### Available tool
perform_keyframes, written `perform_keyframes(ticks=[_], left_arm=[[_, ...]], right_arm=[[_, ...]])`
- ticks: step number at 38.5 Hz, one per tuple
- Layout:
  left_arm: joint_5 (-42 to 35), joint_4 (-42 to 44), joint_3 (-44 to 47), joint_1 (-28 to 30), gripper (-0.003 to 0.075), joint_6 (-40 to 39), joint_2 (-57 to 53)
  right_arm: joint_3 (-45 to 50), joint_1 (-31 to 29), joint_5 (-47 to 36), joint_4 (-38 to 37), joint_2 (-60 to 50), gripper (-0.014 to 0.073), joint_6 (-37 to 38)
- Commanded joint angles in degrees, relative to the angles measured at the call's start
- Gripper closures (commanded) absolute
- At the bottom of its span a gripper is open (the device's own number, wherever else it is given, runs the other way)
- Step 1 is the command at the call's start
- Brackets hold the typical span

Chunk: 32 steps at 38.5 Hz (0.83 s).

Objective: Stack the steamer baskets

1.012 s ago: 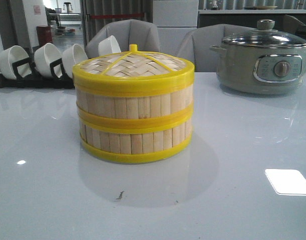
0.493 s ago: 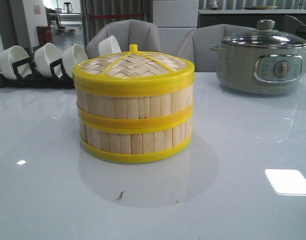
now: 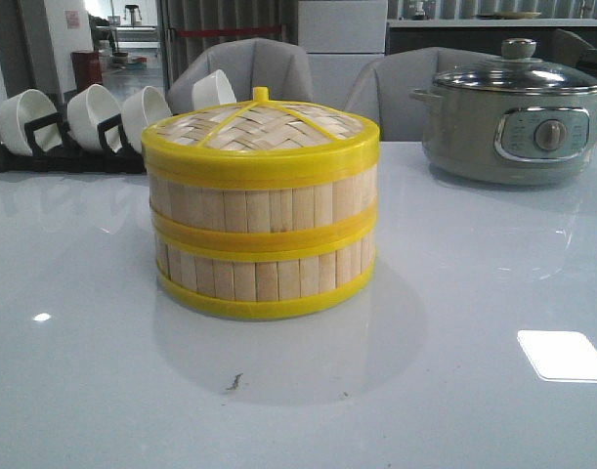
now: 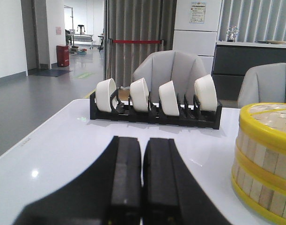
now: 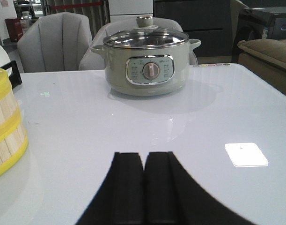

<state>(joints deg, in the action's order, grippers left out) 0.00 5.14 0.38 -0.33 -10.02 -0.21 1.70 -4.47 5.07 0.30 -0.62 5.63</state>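
Two steamer baskets (image 3: 264, 234) stand stacked one on the other at the middle of the white table, with the woven bamboo lid (image 3: 262, 127) on top. The stack also shows in the left wrist view (image 4: 267, 159) and at the edge of the right wrist view (image 5: 6, 124). My left gripper (image 4: 143, 140) is shut and empty, well above the table, apart from the stack. My right gripper (image 5: 144, 155) is shut and empty, also apart from the stack. Neither gripper shows in the front view.
A black rack with several white bowls (image 3: 73, 122) stands at the back left, also in the left wrist view (image 4: 154, 105). A grey-green electric pot with a glass lid (image 3: 518, 112) stands at the back right, also in the right wrist view (image 5: 146, 61). Grey chairs stand behind the table.
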Motion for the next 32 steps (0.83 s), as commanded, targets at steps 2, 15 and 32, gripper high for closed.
perform_keyframes(ticks=[2, 15, 32], left_arm=[[-4.3, -0.1, 0.0, 0.1, 0.0625, -0.1, -0.8], [-4.3, -0.1, 0.0, 0.1, 0.0625, -0.1, -0.8], [-4.3, -0.1, 0.0, 0.1, 0.0625, -0.1, -0.8]], right_arm=[[-0.8, -0.3, -4.0, 0.1, -1.2, 0.0539, -0.2], [-0.8, -0.3, -3.5, 0.1, -1.2, 0.0539, -0.2], [-0.8, -0.3, -3.5, 0.1, -1.2, 0.0539, -0.2]])
